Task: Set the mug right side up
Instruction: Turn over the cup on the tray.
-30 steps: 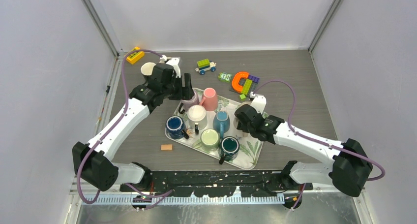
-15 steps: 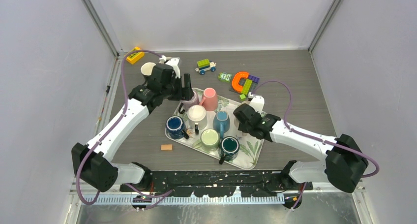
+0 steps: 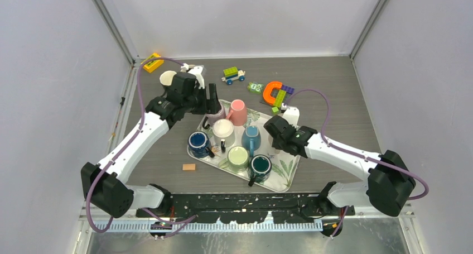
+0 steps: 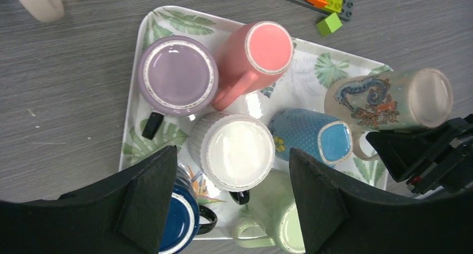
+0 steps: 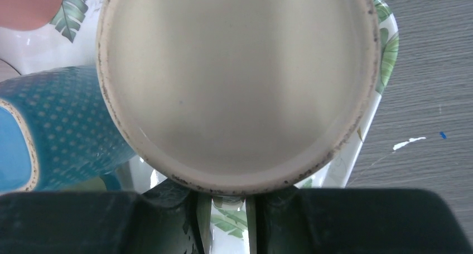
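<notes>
A beige mug with a dragon pattern (image 4: 385, 100) lies tilted at the right side of the leaf-patterned tray (image 4: 167, 19), its base facing up and to the right. My right gripper (image 5: 223, 215) is shut on its handle, and the mug's base (image 5: 240, 81) fills the right wrist view. In the top view the right gripper (image 3: 277, 138) hides most of this mug. My left gripper (image 4: 231, 209) is open and empty. It hovers above the white mug (image 4: 240, 151) and shows over the tray's far left part in the top view (image 3: 213, 104).
The tray (image 3: 287, 173) also holds upside-down lavender (image 4: 177, 75), pink (image 4: 262, 47) and blue dotted (image 4: 312, 139) mugs, plus navy (image 3: 198, 140), pale green (image 3: 238, 156) and teal (image 3: 260, 166) mugs. Toy bricks (image 3: 276, 92) lie behind the tray. A small wooden block (image 3: 189, 167) lies front left.
My right gripper has barely moved over the tray's right side. The left arm has barely moved.
</notes>
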Controlling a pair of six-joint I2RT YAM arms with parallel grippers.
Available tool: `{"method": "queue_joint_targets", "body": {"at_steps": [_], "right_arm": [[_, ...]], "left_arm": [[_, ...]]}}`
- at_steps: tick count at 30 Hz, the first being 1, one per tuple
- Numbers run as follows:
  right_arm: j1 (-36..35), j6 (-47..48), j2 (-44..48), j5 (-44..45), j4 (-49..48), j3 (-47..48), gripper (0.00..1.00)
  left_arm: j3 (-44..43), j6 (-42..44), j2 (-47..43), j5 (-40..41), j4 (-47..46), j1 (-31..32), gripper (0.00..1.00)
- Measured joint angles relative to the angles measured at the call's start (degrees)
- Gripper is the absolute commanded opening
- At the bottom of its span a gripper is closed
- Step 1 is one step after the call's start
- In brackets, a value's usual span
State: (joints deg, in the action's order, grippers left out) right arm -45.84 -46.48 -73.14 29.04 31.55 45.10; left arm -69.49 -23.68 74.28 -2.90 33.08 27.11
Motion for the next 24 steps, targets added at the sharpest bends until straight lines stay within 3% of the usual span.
{"method": "queue_joint_targets", "body": {"at_steps": [10,24], "right_arm": [[0.94,1.95,2.78,-0.50,7.69,4.90,0.01],[2.21,3.63,9.33,-0.81,10.10,15.39,0.00]], "left_arm": [[0.00,-6.40,-1.79,-6.78,-1.14,0.00,0.75],[4.55,-22.43,-3.85,-17.79,-10.93,0.00,0.75]]}}
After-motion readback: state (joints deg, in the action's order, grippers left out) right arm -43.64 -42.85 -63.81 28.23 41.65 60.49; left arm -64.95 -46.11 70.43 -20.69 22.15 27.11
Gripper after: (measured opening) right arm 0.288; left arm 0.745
